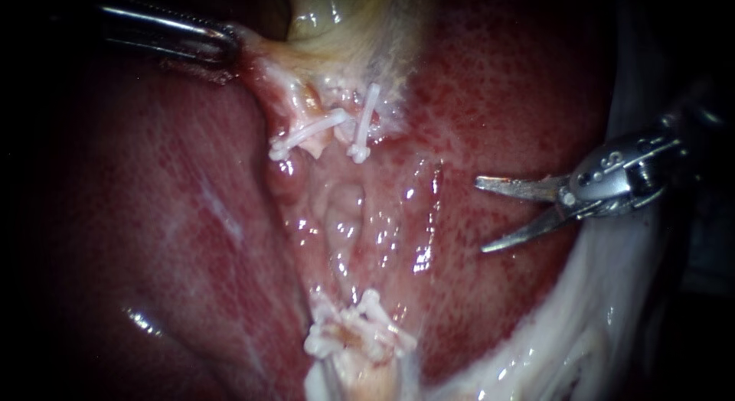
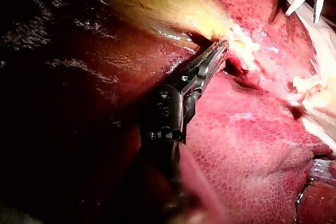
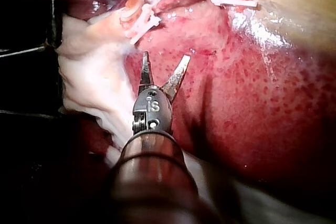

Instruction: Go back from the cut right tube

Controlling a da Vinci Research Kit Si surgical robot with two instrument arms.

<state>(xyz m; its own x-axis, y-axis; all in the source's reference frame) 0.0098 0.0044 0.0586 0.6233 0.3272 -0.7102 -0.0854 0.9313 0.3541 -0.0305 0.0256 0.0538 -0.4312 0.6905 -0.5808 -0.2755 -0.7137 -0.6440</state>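
The shiny silver right instrument (image 1: 480, 215), jaws wide and empty, hangs clear of the small white clips (image 1: 360, 141); backing off looks underway, so slide straight out.

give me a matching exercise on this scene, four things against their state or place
1 left silver metal instrument
2 right silver metal instrument
3 glossy yellowish gallbladder
4 white plastic clips

a jaws open, holding nothing
b in two groups, upper and lower
c jaws shut on pale tissue
d top of the endoscope view

Pairs: 1-c, 2-a, 3-d, 4-b
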